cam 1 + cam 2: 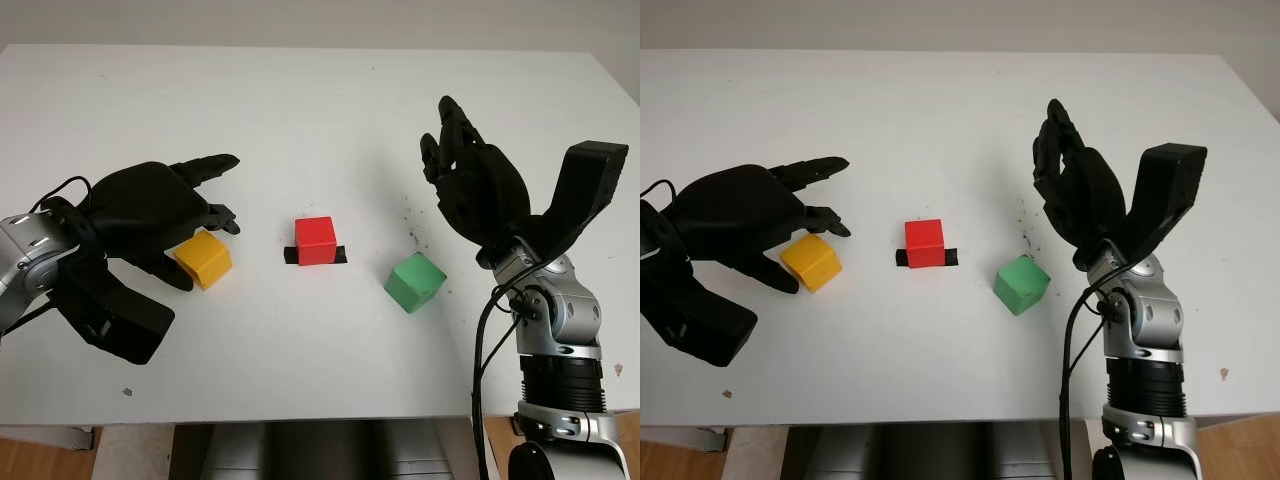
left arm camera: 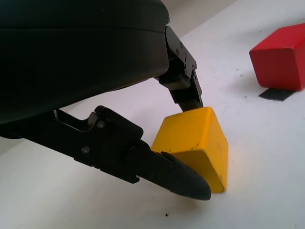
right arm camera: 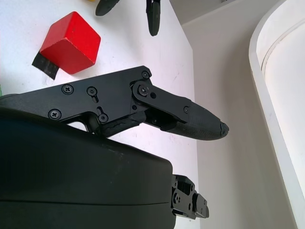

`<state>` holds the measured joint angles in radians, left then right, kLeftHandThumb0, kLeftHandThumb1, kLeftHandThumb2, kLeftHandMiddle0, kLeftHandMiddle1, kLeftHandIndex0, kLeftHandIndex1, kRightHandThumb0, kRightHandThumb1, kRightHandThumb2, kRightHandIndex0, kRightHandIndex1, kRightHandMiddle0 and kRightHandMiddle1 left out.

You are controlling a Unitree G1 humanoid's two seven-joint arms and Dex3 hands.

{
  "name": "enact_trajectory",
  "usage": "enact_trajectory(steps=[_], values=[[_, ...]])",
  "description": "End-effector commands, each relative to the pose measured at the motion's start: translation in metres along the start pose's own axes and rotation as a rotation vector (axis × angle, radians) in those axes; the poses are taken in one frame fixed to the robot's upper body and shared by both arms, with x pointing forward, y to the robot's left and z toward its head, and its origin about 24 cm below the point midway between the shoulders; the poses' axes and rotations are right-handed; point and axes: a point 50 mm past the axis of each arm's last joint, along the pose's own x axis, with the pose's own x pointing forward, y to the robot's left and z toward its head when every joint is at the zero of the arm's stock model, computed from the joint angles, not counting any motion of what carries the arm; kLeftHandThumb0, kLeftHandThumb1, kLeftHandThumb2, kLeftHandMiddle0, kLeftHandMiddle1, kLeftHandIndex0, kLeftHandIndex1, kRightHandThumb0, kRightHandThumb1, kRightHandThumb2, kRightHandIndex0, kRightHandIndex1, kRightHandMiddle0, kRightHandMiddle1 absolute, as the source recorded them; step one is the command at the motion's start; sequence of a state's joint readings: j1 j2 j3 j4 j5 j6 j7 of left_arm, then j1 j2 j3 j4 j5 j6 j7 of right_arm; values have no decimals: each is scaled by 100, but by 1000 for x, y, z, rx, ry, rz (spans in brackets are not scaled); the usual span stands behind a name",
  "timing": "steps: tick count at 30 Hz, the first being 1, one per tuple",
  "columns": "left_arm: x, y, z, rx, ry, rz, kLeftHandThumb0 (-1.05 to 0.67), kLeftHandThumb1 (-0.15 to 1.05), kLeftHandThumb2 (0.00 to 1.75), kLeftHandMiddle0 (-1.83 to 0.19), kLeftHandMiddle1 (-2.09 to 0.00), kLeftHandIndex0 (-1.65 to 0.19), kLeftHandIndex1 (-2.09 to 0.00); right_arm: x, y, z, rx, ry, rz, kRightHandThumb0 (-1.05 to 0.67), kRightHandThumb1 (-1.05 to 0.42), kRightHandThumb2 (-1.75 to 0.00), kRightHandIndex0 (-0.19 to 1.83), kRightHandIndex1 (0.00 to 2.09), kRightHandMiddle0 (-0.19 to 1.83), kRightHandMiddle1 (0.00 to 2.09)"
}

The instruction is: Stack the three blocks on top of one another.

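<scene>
At table's left, the left hand sits low over the yellow block — glossy black shell, jointed fingers. From the wrist camera, one finger lies against the block's near lower face and another comes down at its far top corner; whether they truly grip it cannot be told. The block stands on the white table, corner-on to the camera, matte paint with faint scuffs, edges slightly rounded.

Centre: the red block sits upright on a short strip of black tape that sticks out at both sides. Bare tabletop lies between it and the yellow block, and also between it and the green block, which lies rightward and nearer the front edge, turned at an angle.

Right: the right hand is raised above the table beyond the green block, holding nothing, open, well apart from all three cubes. Small dark specks mark the surface near it. Wide free room behind the blocks to the far edge — less toward the front edge.
</scene>
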<state>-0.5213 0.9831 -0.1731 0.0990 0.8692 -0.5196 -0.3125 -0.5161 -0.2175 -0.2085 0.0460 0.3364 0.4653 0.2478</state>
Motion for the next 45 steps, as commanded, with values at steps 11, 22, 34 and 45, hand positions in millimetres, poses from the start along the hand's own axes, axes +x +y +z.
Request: enact_trajectory(steps=[11,22,34,45], values=[[4,2,1,115,4,4,-62,86,5,-15,-7,-38,-96,-3,-5,8,-5,-21,9,-65,-105,-75,-19,0,-19,0],[6,1,0,72,2,17,-48,91,6,-23,-6,-50,-112,-3,-6,8,4,-19,10,-65,-105,-74,-19,0,-19,0],[2,17,-19,-419,45,77,-39,97,6,-22,-7,-32,-152,-2,-5,8,-8,-18,9,-65,-105,-73,-19,0,-19,0],[-2,21,-36,-786,84,138,-40,97,5,-22,-6,-28,-161,0,-3,6,2,-16,14,-64,-105,-76,-19,0,-19,0]])
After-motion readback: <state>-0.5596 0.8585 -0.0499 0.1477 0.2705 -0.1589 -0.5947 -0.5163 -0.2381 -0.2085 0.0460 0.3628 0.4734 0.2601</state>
